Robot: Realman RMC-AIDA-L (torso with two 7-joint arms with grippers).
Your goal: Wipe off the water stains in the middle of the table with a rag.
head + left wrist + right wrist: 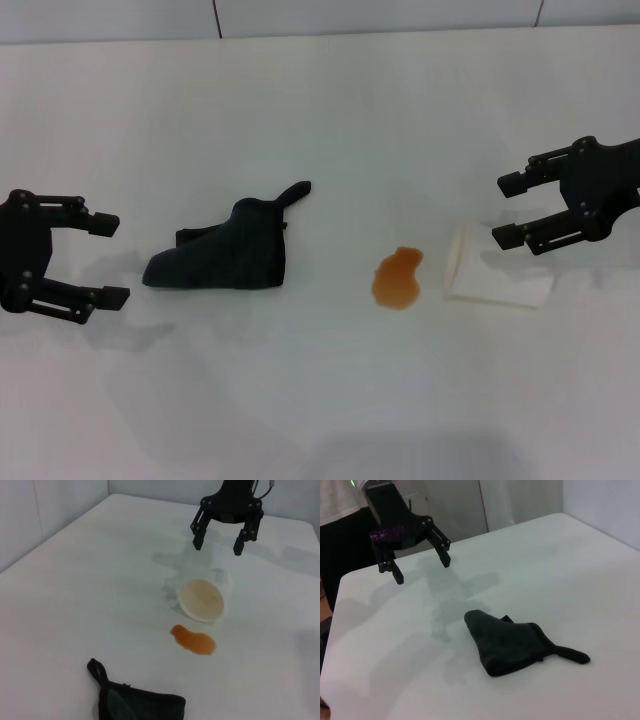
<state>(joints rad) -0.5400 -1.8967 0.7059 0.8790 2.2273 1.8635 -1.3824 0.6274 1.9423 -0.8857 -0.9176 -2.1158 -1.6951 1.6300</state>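
Two open claws, nothing held

Both claws hover spread wide over the table: left claw beside the dark rag; right claw above a tipped white cup; orange puddle between rag and cup.

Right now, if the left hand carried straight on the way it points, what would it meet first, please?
Probably the crumpled dark cloth rag: the open left hand points along the white table towards it. The hand's height above the table is unclear.
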